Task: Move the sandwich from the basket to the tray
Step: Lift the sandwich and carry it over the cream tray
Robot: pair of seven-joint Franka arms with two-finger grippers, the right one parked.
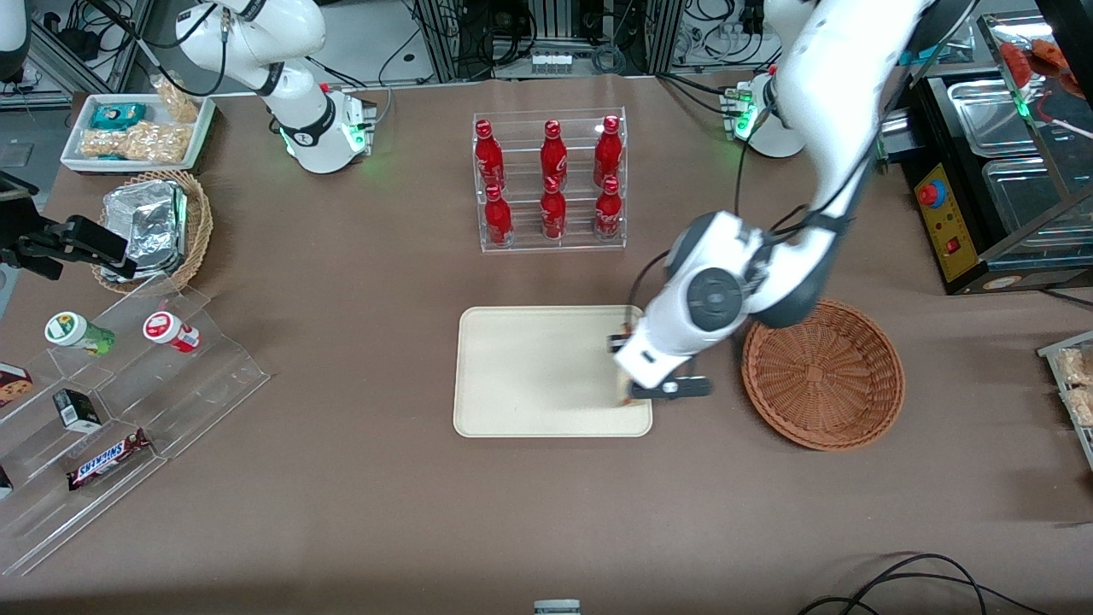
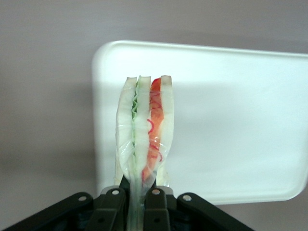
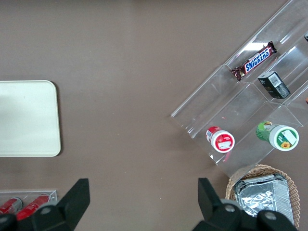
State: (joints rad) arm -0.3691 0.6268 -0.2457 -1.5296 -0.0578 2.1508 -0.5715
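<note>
One gripper (image 2: 134, 195)-pinched sandwich (image 2: 144, 139) above tray (image 2: 231, 120)

The end effector (image 2: 135, 195) grips the sandwich (image 2: 144, 139) above the tray's (image 1: 512, 376) edge beside the basket (image 1: 845, 401).

One sandwich (image 2: 144, 139) is held in the gripper (image 2: 140, 195), its jaws closed on the wrapped wedge over the one cream tray (image 1: 529, 376). One reddish-brown basket (image 1: 824, 374) sits beside the tray on the desk (image 1: 341, 512). Six red bottles (image 1: 552, 181) stand in one clear rack. One tan basket (image 1: 198, 224) holds foil packs. One stepped clear stand carries two round tubs (image 1: 171, 331), one Snickers bar (image 1: 107, 461) and one small dark box (image 1: 77, 410).
</note>
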